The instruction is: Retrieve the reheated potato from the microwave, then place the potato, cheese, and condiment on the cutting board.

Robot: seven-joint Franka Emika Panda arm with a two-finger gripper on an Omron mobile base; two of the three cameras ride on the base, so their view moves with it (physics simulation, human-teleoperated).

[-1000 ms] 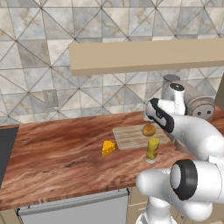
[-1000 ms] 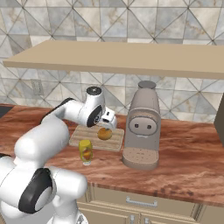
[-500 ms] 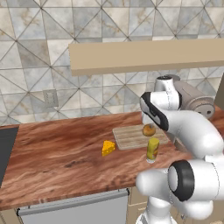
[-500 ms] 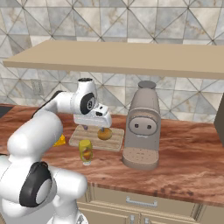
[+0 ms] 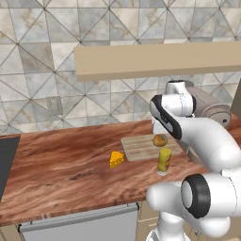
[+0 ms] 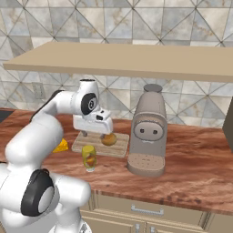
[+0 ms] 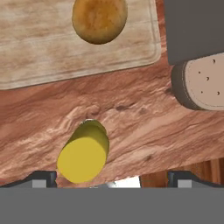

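Golden-brown oval potato (image 7: 99, 19) lies on the light tan wooden cutting board (image 5: 141, 147), near its right end. Slim yellow condiment bottle (image 5: 164, 161) stands upright on the wood-grain counter (image 5: 66, 164) just in front. Yellow cheese wedge (image 5: 116, 159) left of the board, apart. Gripper (image 6: 93, 123) hovers above, empty; jaws spread wide.

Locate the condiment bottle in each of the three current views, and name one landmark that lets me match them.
Left base view: the condiment stands on the counter at centre-right, just in front of the cutting board.
Right base view: the bottle stands left of centre, in front of the board.
Hand view: seen from above at lower left, board above it.
Shared landmark: the potato lying on the board.
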